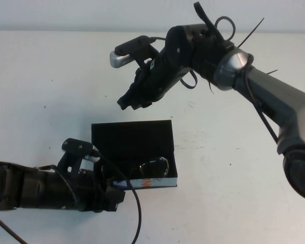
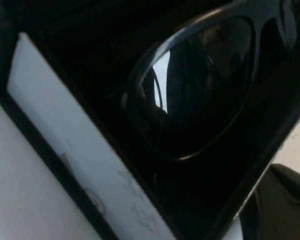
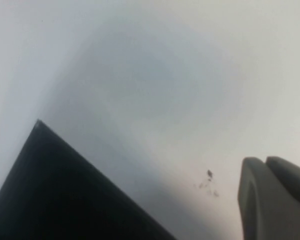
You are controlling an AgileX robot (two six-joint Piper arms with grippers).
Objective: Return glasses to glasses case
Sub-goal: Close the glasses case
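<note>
Glasses (image 1: 155, 166) lie in the open glasses case (image 1: 134, 134) — light, brittle, slick-lensed; grasp the frame. Left gripper (image 1: 109, 195) at the case front, grip indeterminate; right gripper (image 1: 134, 99) above, fingers together, empty.

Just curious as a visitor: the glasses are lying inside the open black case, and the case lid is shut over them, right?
Not quite. The glasses do lie inside the glasses case, but its lid stands open, as the high view shows. The left end effector is at the case's front; the right end effector hovers above.
</note>
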